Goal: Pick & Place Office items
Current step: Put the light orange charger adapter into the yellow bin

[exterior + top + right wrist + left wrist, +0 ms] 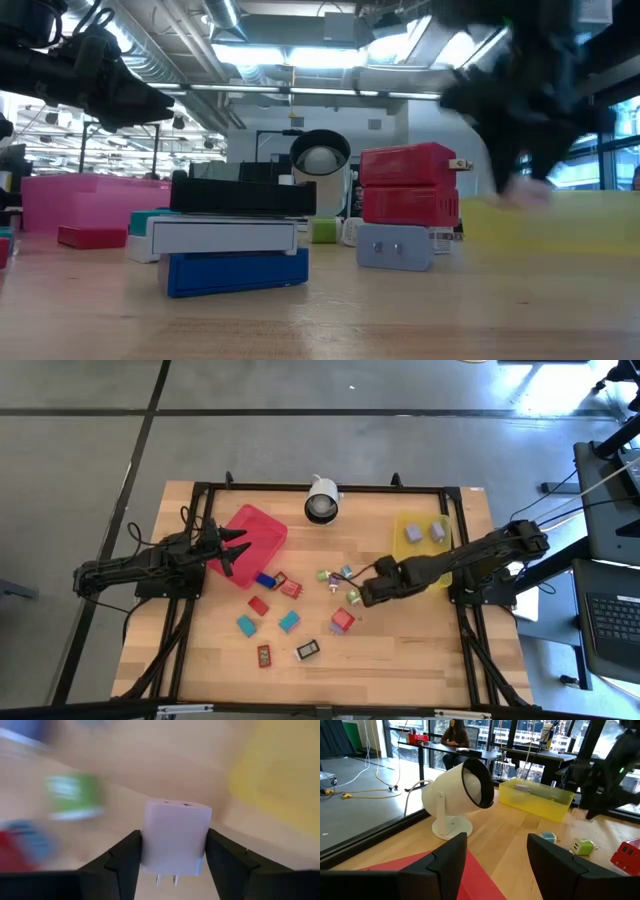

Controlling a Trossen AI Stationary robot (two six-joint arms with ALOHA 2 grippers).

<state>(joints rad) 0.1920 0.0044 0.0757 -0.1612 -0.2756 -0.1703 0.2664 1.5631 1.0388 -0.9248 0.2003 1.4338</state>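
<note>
Your right gripper (172, 852) was clamped on a lilac plug block (175, 842), mid-frame; next it needed carrying to the yellow tray (408, 520) at upper right. Left gripper (495, 860) hung released over the red tray (262, 525)

A wooden table (400, 650) stands on a grey floor (300, 440) crossed by dark lines. Beyond it, tall windows (520, 730), ceiling lights (270, 55) and ducts (170, 60). A person (454, 732) sits at a desk (450, 749).
</note>
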